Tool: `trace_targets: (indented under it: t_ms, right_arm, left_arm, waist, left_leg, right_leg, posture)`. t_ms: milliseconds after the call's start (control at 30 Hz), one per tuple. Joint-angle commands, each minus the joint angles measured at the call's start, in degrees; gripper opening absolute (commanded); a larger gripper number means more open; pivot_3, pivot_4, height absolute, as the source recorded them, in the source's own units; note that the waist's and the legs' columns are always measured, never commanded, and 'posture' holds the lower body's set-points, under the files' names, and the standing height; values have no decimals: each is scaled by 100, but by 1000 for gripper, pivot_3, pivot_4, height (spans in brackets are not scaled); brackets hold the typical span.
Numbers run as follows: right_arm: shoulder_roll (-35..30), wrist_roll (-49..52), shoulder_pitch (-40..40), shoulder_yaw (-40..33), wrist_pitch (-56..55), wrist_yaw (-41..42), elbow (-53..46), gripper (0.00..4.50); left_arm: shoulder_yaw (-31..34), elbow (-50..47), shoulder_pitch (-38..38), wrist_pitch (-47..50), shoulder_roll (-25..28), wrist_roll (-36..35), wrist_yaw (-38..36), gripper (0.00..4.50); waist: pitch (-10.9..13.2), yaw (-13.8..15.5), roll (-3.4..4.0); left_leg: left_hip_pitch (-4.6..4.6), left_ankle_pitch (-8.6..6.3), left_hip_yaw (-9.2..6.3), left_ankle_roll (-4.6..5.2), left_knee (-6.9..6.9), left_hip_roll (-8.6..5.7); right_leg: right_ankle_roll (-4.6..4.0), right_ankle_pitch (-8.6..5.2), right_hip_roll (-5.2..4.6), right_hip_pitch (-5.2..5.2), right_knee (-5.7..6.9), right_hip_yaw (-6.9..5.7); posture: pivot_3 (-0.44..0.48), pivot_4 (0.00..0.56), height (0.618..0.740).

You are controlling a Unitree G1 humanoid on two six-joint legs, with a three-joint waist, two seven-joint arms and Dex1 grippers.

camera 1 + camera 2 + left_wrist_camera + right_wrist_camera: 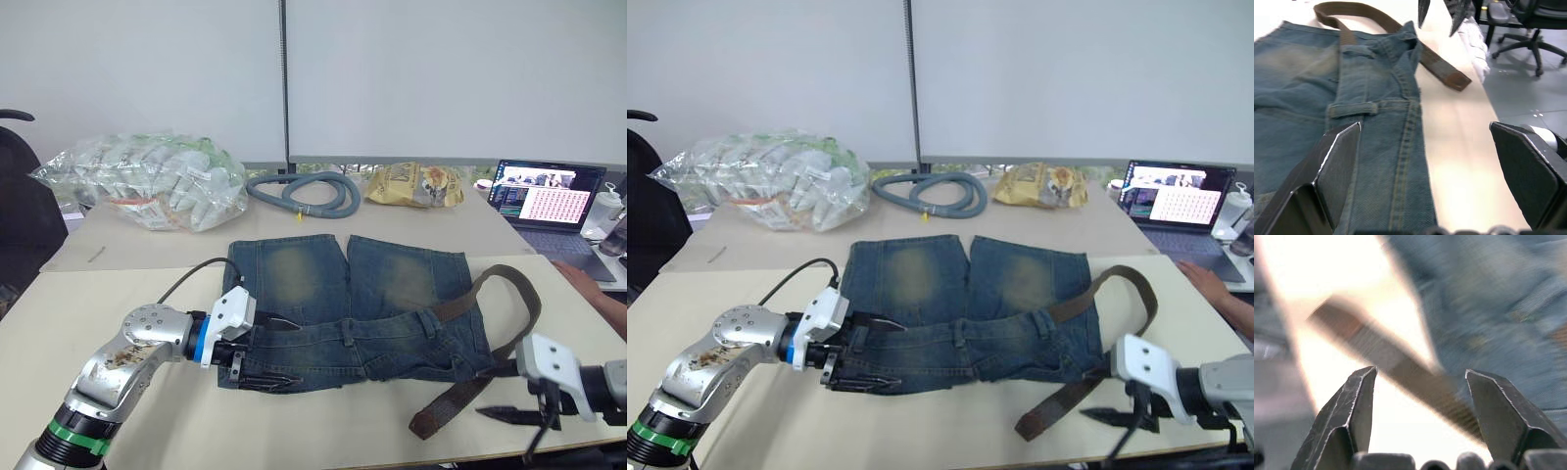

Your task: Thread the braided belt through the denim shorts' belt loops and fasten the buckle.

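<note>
Both end effectors point(263, 351) point(516, 428) spread (belt point(460, 397) free).

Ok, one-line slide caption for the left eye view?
Open left end effector at the blue denim shorts' waistband; open right end effector beside the worn brown braided belt.

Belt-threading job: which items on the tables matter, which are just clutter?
Job items:
- denim shorts, flat on the near table
- braided belt, looped off the shorts' right end
- belt loops on the waistband
- left gripper, open at the waistband's left end
- right gripper, open near the belt's free end

Clutter:
- grey corrugated hose
- clear bag of packets
- yellow snack bag
- laptop
</note>
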Motion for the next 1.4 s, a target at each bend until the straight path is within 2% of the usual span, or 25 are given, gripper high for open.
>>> trace_targets:
  t_ms: [33,267,367,567,600,733,800,933,1133,1333,1400]
  right_arm:
    - [47,-274,-203,433,-665,-39,74,3220]
    - [139,-973,-840,1232,-1140,-504,715,3220]
    - [308,-928,-1112,1371,-891,-693,824,2436]
    - [214,-531,-909,1147,-582,-585,580,260]
    - [187,-484,-868,1088,-546,-581,551,36]
    - [102,266,-532,461,180,-501,182,36]
    - [154,987,-458,60,953,-551,-187,36]
    - [177,2050,-1005,-370,2020,-919,-780,36]
    - [74,2039,-1673,114,2217,-888,-930,36]
    - [-172,1629,-2182,705,1817,-469,-754,36]
    - [-221,1515,-2250,812,1665,-355,-698,0]
  left_arm:
    - [28,-230,-67,-74,21,-39,-43,4500]
    - [34,-349,-19,-1,61,-64,-37,4500]
    - [5,-364,-45,-3,37,-47,-11,4500]
    - [-9,-363,-70,1,-4,-71,19,4500]
    - [-12,-371,-67,6,-11,-76,27,4500]
    - [-78,-279,-127,-48,-100,-46,24,4500]
    - [-99,-211,-171,-75,-174,-40,30,4500]
    - [-222,30,-408,234,-864,-402,278,4500]
    - [-323,327,-861,836,-2117,-889,931,4500]
    - [-702,1136,-1360,380,-2800,-445,840,4500]
    - [-725,1266,-1427,279,-2873,-401,732,3932]
  waist:
    - [0,-26,0]
    - [1,-35,-1]
    - [7,-34,-15]
    - [7,-13,-14]
    - [7,-2,-14]
    - [7,30,-14]
    - [8,30,-14]
    - [7,22,-13]
    - [10,74,-18]
    - [10,88,-18]
    - [10,85,-18]
  left_leg:
    - [0,0,0,0,0,0]
    - [-2,0,1,-1,0,-2]
    - [2,0,1,-2,1,-2]
    - [0,1,0,-3,0,0]
    - [0,1,0,-3,-1,-1]
    - [-2,0,0,-3,0,-3]
    - [-2,0,0,-3,0,-3]
    - [-2,0,0,-3,0,-1]
    - [-8,0,-1,0,2,-4]
    - [-13,1,0,8,15,-13]
    - [-12,1,0,12,16,-13]
  right_leg:
    - [0,0,0,-1,0,1]
    - [-1,0,-4,-3,1,8]
    - [-2,0,-6,1,0,9]
    - [-4,1,-9,-2,3,16]
    - [-4,1,-11,-2,3,16]
    - [-4,1,-18,-2,3,16]
    - [-3,2,-19,-2,4,18]
    - [-4,4,-20,-4,6,21]
    - [1,7,-18,-4,3,16]
    - [8,13,-12,-2,7,15]
    - [9,13,-12,2,4,13]
  posture:
    - [0,150,740]
    - [0,150,740]
    - [0,150,740]
    - [0,150,740]
    - [0,150,740]
    - [0,150,740]
    - [0,150,740]
    - [0,150,740]
    - [0,150,740]
    - [0,150,740]
    - [0,150,740]
